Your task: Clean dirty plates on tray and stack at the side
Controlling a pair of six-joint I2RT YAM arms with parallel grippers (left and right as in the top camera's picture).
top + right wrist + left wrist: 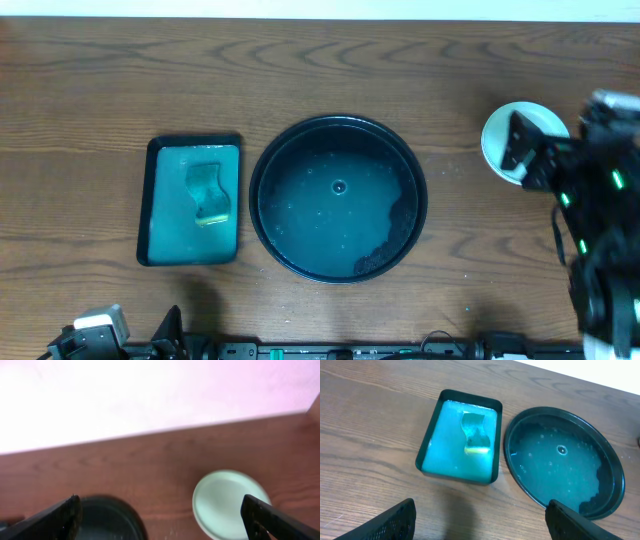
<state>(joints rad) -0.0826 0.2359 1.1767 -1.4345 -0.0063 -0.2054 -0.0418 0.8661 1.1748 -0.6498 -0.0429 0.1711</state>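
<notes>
The large round black tray (338, 120) sits mid-table, holding teal water with dark patches at its right side and no plates in it; the left wrist view shows this tray (560, 410) too. A pale round plate (500, 135) lies on the wood at the far right, also seen as a mint-white plate (225, 505) in the right wrist view. Whether more plates lie under it I cannot tell. My right gripper (530, 158) hovers open over that plate's right part, its jaws (165, 522) wide with nothing between them. My left gripper (480, 527) is open and empty near the front edge.
A rectangular black-rimmed tray (143, 200) of green water stands left of the round tray, with a sponge (208, 193) lying in it. The right arm (600, 230) fills the table's right side. The left arm (95, 335) sits at the front left edge.
</notes>
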